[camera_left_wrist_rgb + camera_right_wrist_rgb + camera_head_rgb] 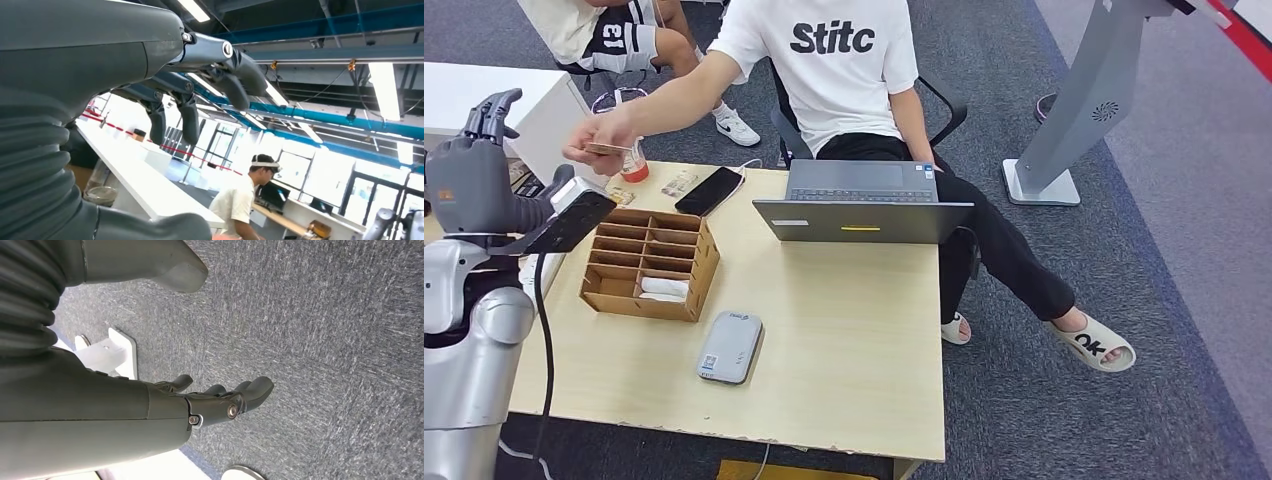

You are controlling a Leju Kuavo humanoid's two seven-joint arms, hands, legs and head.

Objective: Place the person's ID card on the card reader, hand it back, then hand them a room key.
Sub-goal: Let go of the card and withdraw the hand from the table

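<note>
My left hand [472, 160] is raised beside the table's left edge, its fingers [200, 85] spread and nothing in them. A person in a white T-shirt [844, 60] sits behind the table and stretches a hand [596, 140] toward my left hand. That hand pinches a small ID card [610, 149], which stays a short way from my fingers. The grey card reader [730, 347] lies flat on the table's near side. A cardboard compartment box [649, 263] holds white key cards [664, 290] in one near slot. My right hand [220, 402] hangs over grey carpet, holding nothing.
An open laptop [864, 200] stands at the table's far side in front of the person. A black phone [710, 190] and a cup with a red base [632, 165] lie at the far left. A second person [614, 35] sits behind. A grey kiosk stand [1074, 120] is far right.
</note>
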